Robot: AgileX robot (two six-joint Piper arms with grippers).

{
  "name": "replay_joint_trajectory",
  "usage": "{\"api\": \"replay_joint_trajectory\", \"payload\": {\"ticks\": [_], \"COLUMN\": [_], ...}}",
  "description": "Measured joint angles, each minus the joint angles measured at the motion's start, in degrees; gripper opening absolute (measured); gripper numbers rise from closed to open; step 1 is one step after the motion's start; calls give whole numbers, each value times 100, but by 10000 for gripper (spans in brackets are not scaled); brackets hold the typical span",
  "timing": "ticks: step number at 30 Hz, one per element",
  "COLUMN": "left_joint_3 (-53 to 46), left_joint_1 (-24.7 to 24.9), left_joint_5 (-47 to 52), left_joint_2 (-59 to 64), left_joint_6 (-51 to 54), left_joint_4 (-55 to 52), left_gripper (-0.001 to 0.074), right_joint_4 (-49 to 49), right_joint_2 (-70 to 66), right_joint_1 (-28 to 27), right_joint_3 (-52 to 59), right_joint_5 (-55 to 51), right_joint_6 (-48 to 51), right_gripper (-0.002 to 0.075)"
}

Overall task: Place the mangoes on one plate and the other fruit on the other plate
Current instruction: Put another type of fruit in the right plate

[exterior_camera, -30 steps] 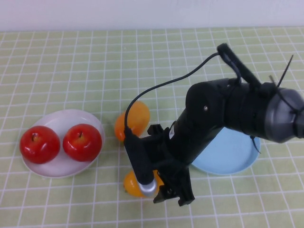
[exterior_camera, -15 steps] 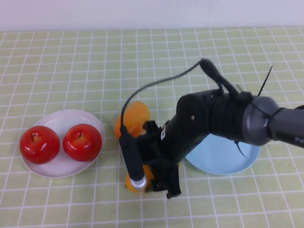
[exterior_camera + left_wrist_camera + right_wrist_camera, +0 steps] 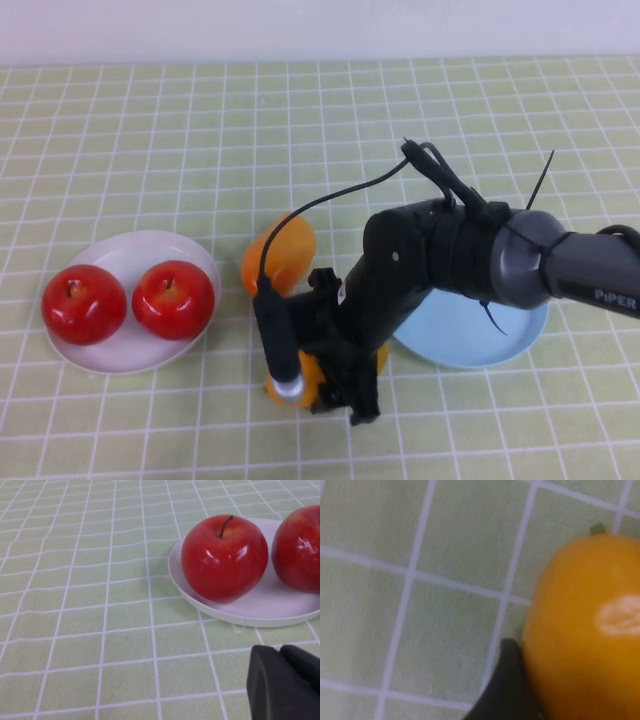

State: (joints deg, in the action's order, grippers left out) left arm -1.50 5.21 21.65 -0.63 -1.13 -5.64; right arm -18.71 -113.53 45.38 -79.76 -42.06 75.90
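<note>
Two red apples (image 3: 84, 303) (image 3: 173, 299) sit on the white plate (image 3: 125, 250) at the left. One mango (image 3: 280, 250) lies on the cloth mid-table. The second mango (image 3: 303, 380) lies near the front edge, and my right gripper (image 3: 335, 395) is down over it. In the right wrist view one dark finger (image 3: 509, 685) presses against that mango (image 3: 585, 630); the other finger is hidden. The light blue plate (image 3: 480, 335) at the right holds no fruit and is partly covered by my right arm. My left gripper (image 3: 286, 680) is shut on nothing, low beside the white plate (image 3: 260, 612) and an apple (image 3: 224, 557).
A green checked cloth (image 3: 200, 130) covers the table up to a white wall at the back. The right arm's cable (image 3: 340, 195) arches over the middle. My left arm does not show in the high view.
My right arm has swung left and come down over the front mango, its wrist dropping closer to the cloth. Apples, plates and the other mango have stayed put.
</note>
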Motion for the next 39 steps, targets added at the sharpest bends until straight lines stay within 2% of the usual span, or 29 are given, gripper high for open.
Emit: {"api": "replay_joint_trajectory", "payload": {"ticks": [5, 11, 16, 21, 26, 37, 39], "left_joint_3": [0, 0, 0, 0, 0, 0, 0], "left_joint_1": [0, 0, 0, 0, 0, 0, 0], "left_joint_5": [0, 0, 0, 0, 0, 0, 0], "left_joint_2": [0, 0, 0, 0, 0, 0, 0], "left_joint_6": [0, 0, 0, 0, 0, 0, 0], "left_joint_4": [0, 0, 0, 0, 0, 0, 0], "left_gripper": [4, 4, 4, 4, 4, 4, 4], "right_joint_4": [92, 259, 1360, 2290, 2537, 2439, 2340], "right_joint_2": [41, 519, 776, 808, 732, 202, 164], "right_joint_1": [-11, -245, -676, -1113, -1365, -1426, -1426], "right_joint_3": [-423, -640, -664, -664, -664, -672, -672], "right_joint_5": [-151, -100, -326, -761, -839, -829, -829], "right_joint_6": [-1440, -4147, -6801, -8800, -9380, -9396, -9299], "right_gripper": [494, 494, 494, 494, 494, 496, 535]}}
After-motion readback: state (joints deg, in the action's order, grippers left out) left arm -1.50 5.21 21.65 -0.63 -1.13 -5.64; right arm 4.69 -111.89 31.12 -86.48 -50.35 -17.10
